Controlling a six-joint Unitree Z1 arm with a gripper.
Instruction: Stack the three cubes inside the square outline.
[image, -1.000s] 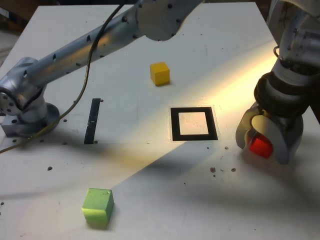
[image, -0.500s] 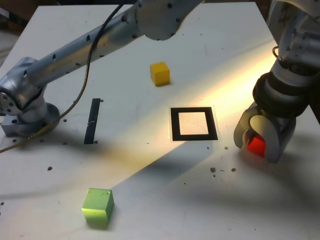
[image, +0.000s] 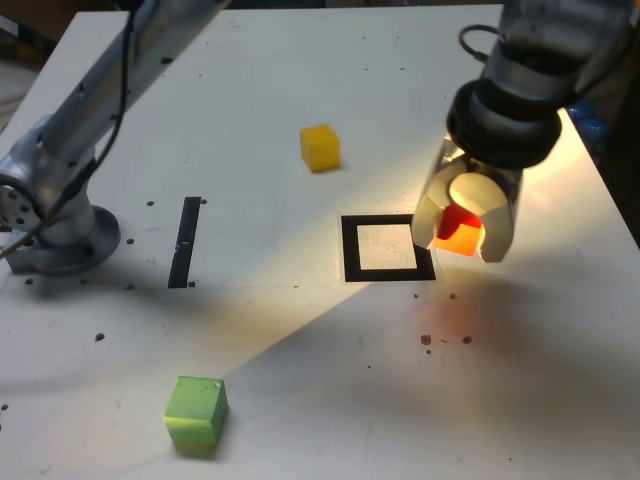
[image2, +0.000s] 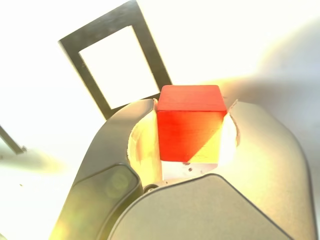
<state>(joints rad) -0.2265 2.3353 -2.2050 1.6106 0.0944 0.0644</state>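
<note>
Gripper (image: 462, 228) clamped on red cube (image: 458, 230), held off the table (image: 300, 330) just beside the square outline (image: 388, 248) on its exterior-view right edge, yellow cube (image: 320, 147) toward the far edge, green cube (image: 196, 411) near the front edge, left in that view.

The gripper (image2: 192, 131) clamps the red cube (image2: 189, 120), with the square outline (image2: 117, 59) just beyond.

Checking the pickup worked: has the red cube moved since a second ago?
Yes. The red cube, clamped in the gripper, has risen and shifted toward the exterior view's left, now beside the square outline.
</note>
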